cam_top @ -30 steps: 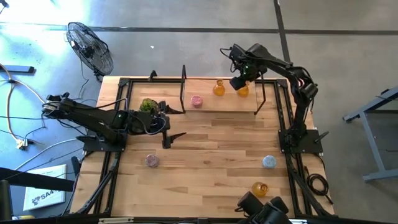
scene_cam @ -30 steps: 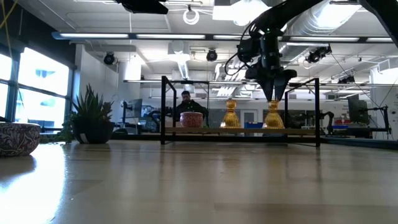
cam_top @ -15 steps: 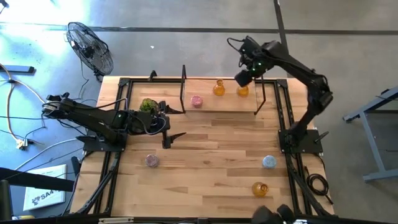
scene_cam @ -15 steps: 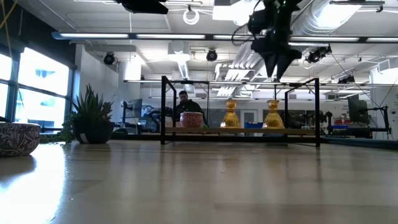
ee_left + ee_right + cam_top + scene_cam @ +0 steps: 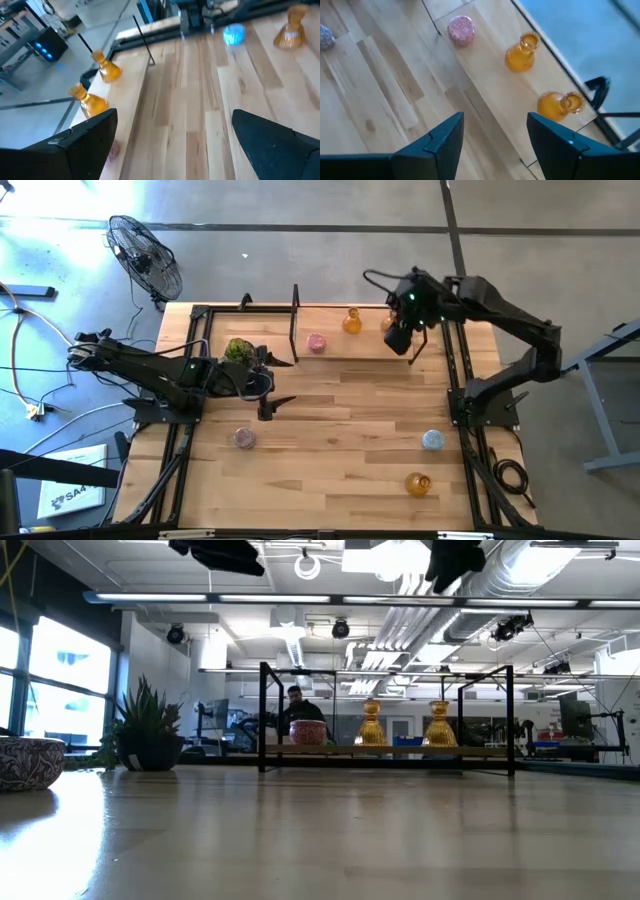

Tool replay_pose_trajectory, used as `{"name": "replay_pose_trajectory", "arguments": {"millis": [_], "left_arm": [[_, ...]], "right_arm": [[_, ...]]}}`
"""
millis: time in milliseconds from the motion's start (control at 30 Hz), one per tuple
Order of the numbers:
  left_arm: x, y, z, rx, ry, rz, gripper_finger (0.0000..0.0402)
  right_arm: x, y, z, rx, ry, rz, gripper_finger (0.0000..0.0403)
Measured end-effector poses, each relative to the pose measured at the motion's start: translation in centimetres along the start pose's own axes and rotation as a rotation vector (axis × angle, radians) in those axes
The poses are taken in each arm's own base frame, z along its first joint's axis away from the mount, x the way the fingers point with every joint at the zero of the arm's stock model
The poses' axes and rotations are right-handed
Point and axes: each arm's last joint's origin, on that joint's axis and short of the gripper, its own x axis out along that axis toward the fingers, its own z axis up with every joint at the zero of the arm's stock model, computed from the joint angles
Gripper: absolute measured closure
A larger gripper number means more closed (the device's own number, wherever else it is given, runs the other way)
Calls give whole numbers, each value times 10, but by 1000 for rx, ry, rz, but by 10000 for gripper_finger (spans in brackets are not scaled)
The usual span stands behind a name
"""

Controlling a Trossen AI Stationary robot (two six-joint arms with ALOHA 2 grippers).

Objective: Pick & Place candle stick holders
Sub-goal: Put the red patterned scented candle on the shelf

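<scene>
Candle stick holders are distributed in two groups. On the raised wooden shelf (image 5: 340,345) at the far side of the tabletop (image 5: 340,420) stand three: a pink holder (image 5: 316,342), an amber holder (image 5: 352,321) beside it, and a second amber holder (image 5: 388,324) partly covered from above by the right arm. All three stand upright and apart from one another (the low view confirms the two amber pieces side by side on the shelf). On the open tabletop nearer the front lie three more: a second pink holder (image 5: 244,438) toward the left, a light blue holder (image 5: 432,440) toward the right, and a third amber holder (image 5: 417,483) just in front of the blue one.

Right end effector (image 5: 398,340) hangs above the right end of the shelf, near the second amber holder; its fingers stand partly apart and grip nothing. Left end effector (image 5: 266,386) hangs high over the left half of the tabletop, fingers spread wide and empty, beside a green plant ball (image 5: 238,349). A black frame (image 5: 295,310) stands around the shelf. A floor fan (image 5: 145,257) stands beyond the table's left corner.
</scene>
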Motion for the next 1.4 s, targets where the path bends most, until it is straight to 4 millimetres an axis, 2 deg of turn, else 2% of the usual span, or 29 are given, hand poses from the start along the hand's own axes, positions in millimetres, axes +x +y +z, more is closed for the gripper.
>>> {"name": "replay_pose_trajectory", "arguments": {"millis": [300, 433, 600, 767, 1000, 1133, 1233, 1400], "left_arm": [[0, -4, -4, 74, 18, -128, 16], [-2, -3, -7, 73, 84, -50, 16], [-14, -8, -2, 94, 137, 86, 16], [-32, -21, 10, 98, 121, 98, 16], [-56, -45, 9, 153, 120, 61, 16], [-67, -57, 5, 212, 124, -19, 16], [-74, -64, -5, 261, 211, -186, 16], [-82, -65, -17, 25, 445, -368, 16]], "right_arm": [[-14, 41, -15, -98, -47, -38, 193], [-17, 53, -19, -130, -68, -54, 192], [-20, 62, -23, -136, -98, -89, 192], [-23, 70, -26, -129, -149, -147, 191], [-25, 83, -31, -134, -164, -139, 191], [-20, 97, -35, -158, -163, -150, 190], [-12, 110, -37, -177, -142, -144, 191], [5, 131, -40, -216, -96, -138, 190]]}}
